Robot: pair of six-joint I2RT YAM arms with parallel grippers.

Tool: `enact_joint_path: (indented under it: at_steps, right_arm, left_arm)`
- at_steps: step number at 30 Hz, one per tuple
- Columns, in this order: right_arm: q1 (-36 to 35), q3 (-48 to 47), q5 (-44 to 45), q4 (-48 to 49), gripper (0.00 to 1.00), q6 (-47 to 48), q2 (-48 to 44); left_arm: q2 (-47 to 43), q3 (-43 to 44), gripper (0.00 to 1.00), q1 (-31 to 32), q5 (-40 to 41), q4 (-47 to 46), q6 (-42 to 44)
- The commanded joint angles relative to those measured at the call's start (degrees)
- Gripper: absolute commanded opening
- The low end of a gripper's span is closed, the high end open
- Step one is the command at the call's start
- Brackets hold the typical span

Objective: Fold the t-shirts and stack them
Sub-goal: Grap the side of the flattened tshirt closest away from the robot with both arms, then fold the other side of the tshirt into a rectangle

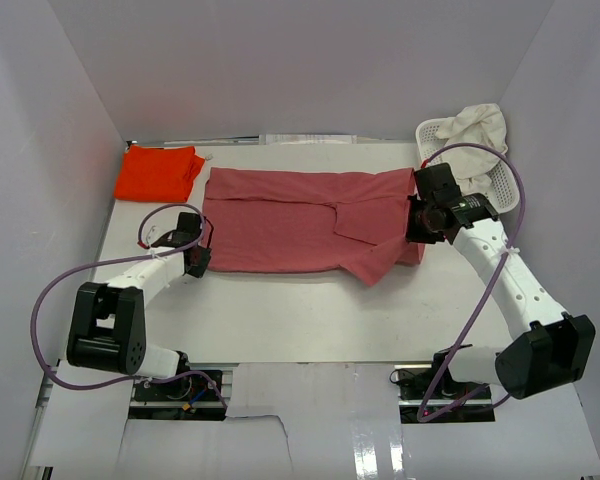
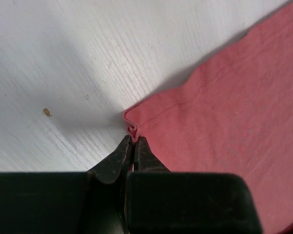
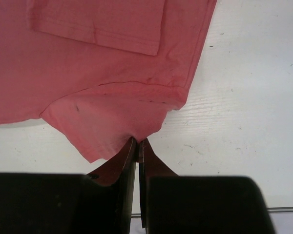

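— Two grippers: how do they stand?

— Both are closed on cloth. The left gripper [image 2: 133, 139] has its black fingertips squeezed together on a puckered bit of hem at the near left corner of the rose-red t-shirt [image 1: 280, 225]. The right gripper [image 3: 137, 141] also has its tips together, pinching the edge of a flap at the right end of the same shirt.

— And the shirt between them?

— It lies flat as a wide band across the middle of the table [image 1: 310, 310], reaching from one gripper to the other. A sleeve is folded in over the body on the right half, and a point of cloth sticks out toward the near edge.

— The other shirts?

— The orange-red t-shirt [image 1: 158, 172] lies folded at the far left corner, beyond the left gripper and apart from it. The cream-white t-shirt [image 1: 477, 125] is bunched in a white lattice basket [image 1: 505, 185] at the far right corner, just behind the right gripper.

— The surface and the room?

— The table is white with a faint wood grain and a few small specks. Plain pale walls [image 1: 310, 60] close it in on three sides.
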State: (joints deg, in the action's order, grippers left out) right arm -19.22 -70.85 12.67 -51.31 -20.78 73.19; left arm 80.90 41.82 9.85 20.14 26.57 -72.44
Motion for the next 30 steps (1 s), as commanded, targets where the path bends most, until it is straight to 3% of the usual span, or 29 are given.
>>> enact_joint_path:
  at_steps: [1,12,30]
  right_arm:
    - [0.9,-2.2,0.1,0.6,0.08,1.4,1.0]
    - [2.5,-5.9,-0.5,0.8,0.08,2.2,4.4]
    - [5.4,-12.6,-2.2,0.7,0.08,4.1,10.0]
  left_arm:
    - [-2.2,1.2,0.0,-1.9,-1.1,-0.5,-0.1]
    - [2.6,6.5,0.0,-2.2,-6.5,-0.9,1.3]
    - [1.5,12.0,0.0,-2.4,-2.8,2.2,0.6]
